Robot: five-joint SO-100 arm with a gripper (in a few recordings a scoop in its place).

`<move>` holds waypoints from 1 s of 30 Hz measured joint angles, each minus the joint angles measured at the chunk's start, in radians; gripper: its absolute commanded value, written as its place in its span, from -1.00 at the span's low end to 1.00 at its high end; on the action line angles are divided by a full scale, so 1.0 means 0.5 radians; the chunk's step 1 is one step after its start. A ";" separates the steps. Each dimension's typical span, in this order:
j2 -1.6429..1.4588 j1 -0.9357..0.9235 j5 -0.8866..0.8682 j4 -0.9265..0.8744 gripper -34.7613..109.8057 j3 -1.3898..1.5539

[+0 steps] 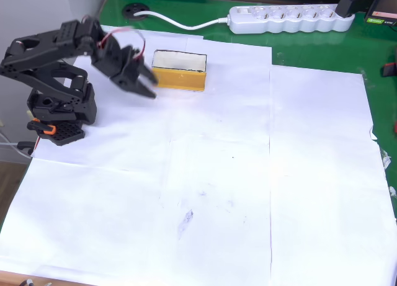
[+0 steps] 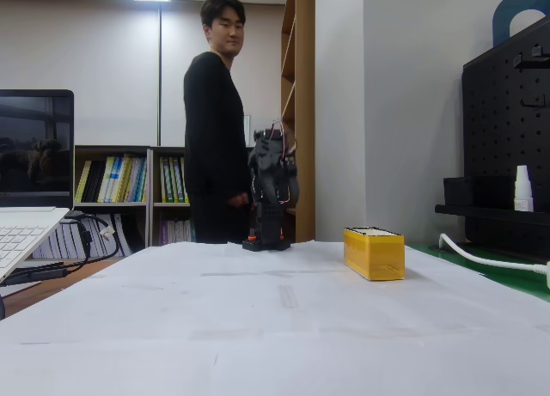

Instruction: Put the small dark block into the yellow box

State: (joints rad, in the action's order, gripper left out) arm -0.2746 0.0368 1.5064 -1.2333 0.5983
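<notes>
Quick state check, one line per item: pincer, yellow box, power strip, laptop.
pincer: open, nothing between the fingers, raised beside the left end of the yellow box in the overhead view.
yellow box: upright on the white paper, open top, white inside; contents cannot be told.
power strip: lying on the green table, a black plug in its right end.
laptop: lid open, screen dark.

Black gripper (image 1: pixel 149 81) just left of the yellow box (image 1: pixel 180 79) on white paper (image 1: pixel 248 174), jaws slightly parted.
</notes>
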 measured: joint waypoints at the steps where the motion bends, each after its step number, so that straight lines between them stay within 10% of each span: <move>1: 0.061 -0.003 0.003 0.021 -0.52 -0.110; 30: 0.893 -0.012 0.129 -0.362 -0.52 -1.015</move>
State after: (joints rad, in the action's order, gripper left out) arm 0.1718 0.0307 1.5708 -1.4143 0.0905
